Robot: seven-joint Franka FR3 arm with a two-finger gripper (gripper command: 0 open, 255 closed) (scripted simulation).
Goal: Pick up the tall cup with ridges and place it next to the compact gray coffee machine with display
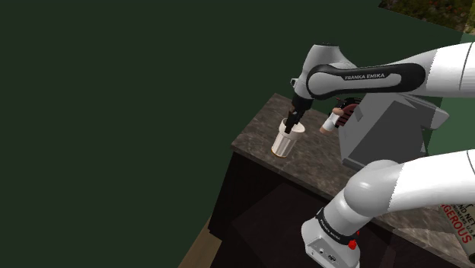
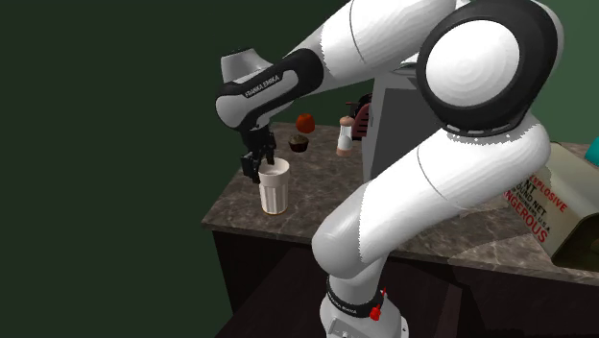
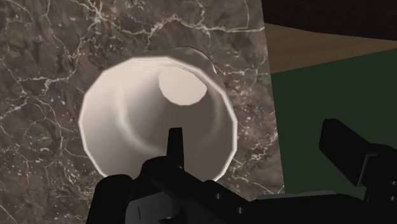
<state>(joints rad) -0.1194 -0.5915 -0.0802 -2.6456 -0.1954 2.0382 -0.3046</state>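
A tall cream cup with ridged sides (image 1: 285, 142) (image 2: 274, 189) stands upright near the corner of the dark marble counter (image 1: 320, 164) (image 2: 326, 178). My black gripper (image 1: 293, 122) (image 2: 259, 161) (image 3: 254, 130) hangs open at its rim. In the wrist view one finger (image 3: 175, 143) reaches into the cup's mouth (image 3: 146, 114) and the other (image 3: 337, 137) stands outside the wall, well off it. The gray coffee machine (image 1: 380, 129) (image 2: 394, 115) stands farther back on the counter, partly behind the arm.
A small white and brown bottle (image 1: 331, 122) (image 2: 345, 136) stands by the machine. A red apple (image 2: 305, 122) and a cupcake (image 2: 299, 144) sit at the counter's back. A carton printed with warnings (image 2: 547, 206) lies near the stand. Counter edges run close to the cup.
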